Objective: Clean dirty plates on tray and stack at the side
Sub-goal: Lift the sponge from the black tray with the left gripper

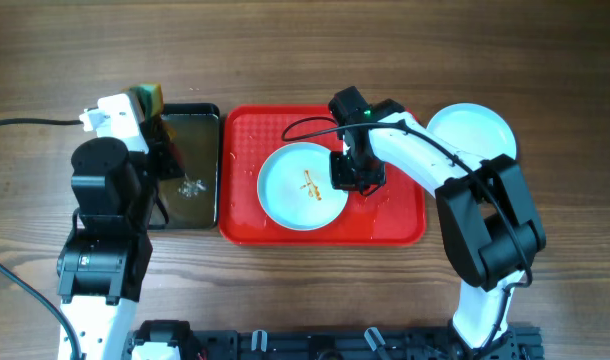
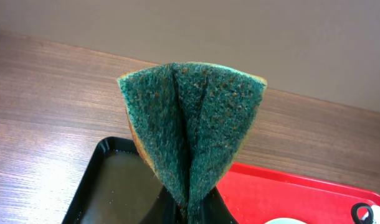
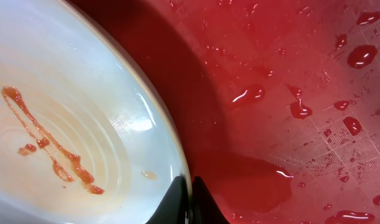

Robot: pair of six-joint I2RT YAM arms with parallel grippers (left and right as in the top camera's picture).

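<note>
My left arm (image 1: 105,200) is mostly black: fat cylindrical joint housings, with a white link (image 1: 85,320) at the near end and a white block (image 1: 113,115) at the far end. A black cable (image 1: 25,123) runs off to the left from it. My right arm (image 1: 485,230) has the same black housings, joined to a long, smooth, curved white link (image 1: 415,150). Its wrist carries a boxy black camera block (image 1: 350,105) with a small green light (image 1: 366,114), and a thin black wire (image 1: 305,124) loops beside it. My left gripper (image 2: 191,211) and right gripper (image 3: 190,202) both end in glossy black, tapering fingers (image 3: 174,202).
</note>
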